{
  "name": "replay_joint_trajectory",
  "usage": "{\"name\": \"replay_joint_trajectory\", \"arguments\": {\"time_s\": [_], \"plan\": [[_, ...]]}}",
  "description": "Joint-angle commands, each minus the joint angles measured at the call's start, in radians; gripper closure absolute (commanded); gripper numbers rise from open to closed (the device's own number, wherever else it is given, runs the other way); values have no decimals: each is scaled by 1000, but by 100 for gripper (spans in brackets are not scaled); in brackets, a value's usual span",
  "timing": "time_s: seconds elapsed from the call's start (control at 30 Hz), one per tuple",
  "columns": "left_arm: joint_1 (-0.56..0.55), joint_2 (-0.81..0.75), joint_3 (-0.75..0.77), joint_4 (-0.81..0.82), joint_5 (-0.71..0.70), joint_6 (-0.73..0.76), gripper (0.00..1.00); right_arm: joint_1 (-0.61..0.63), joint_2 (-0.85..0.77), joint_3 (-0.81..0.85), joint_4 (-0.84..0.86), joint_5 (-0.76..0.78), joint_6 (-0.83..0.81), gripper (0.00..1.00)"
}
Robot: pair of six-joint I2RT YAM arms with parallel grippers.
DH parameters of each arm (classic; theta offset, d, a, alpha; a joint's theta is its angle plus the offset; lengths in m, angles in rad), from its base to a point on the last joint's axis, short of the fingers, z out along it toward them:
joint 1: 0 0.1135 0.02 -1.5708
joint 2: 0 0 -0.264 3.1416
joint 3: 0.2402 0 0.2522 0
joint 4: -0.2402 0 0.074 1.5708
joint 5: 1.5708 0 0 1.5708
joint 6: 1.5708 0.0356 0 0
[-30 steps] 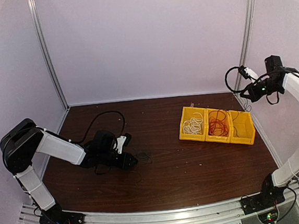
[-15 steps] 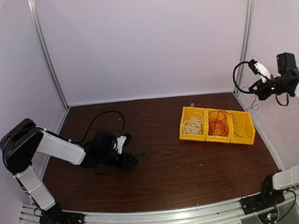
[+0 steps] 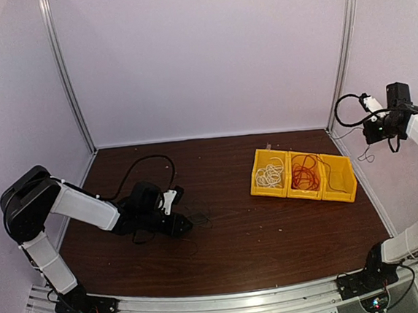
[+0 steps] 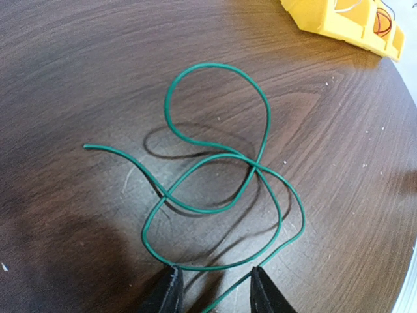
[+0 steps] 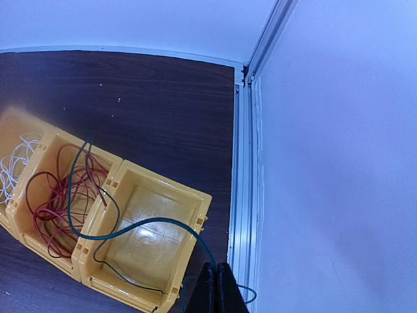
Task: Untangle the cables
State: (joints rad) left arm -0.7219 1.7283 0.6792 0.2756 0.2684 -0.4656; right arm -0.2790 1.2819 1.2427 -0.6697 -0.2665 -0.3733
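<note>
Dark table [image 5: 130, 85] holds yellow bins [image 5: 166, 189]. Right gripper [image 5: 216, 277], pinching a green cable [image 5: 159, 220] that trails across the red cable [image 5: 49, 208], could drag it out if they catch. Left gripper [image 4: 214, 290] has its jaws apart, with another green wire [image 4: 215, 64] running between them.

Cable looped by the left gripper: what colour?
Cable is green; left wrist view shows it best.

**Table** [image 3: 275, 246], centre and near right: lying open between the left arm [image 3: 89, 207] and the yellow bins [image 3: 288, 171].
**Left:** the arm stretching low across the boards, green cable loops [image 4: 215, 64] sprawling just ahead of its fingers [image 4: 171, 290].
**Far right:** bins sitting close to the side wall; a dark green strand [image 5: 150, 222] trailing from the raised right gripper [image 5: 218, 287] down across the two right-hand bins.
</note>
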Motion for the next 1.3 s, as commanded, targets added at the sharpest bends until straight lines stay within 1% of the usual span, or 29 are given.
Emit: {"name": "replay_joint_trajectory", "arguments": {"time_s": [0.0,0.03,0.17,0.23,0.3,0.5,0.73,0.93,1.13,1.27], "plan": [[-5,0,-30,-65,-26,4,63,-60,-51,14,21,44,9,100],[-5,-2,-30,-68,-27,4,63,-75,-79,16,9,21,-9,100],[-5,-2,-36,-65,-31,4,63,-93,-213,8,-5,20,-50,100],[-5,4,-36,-61,-29,4,63,-93,-245,13,-22,16,-50,100],[-5,14,-29,-58,-24,5,63,-92,-247,21,-42,11,-40,100],[-5,10,-26,-63,-21,10,63,-97,-244,-35,-18,9,-42,100],[-7,-3,-50,-48,-29,-2,63,-96,-161,-60,-16,-123,-40,100],[-7,-10,-66,-34,-35,-13,62,-94,-146,-39,-55,-269,-62,100],[-8,11,-50,-31,-31,-11,62,-95,-167,-24,-65,-292,-59,100],[-10,25,-38,-30,-26,-9,62,-94,-143,-94,-58,-337,-57,100]]}}
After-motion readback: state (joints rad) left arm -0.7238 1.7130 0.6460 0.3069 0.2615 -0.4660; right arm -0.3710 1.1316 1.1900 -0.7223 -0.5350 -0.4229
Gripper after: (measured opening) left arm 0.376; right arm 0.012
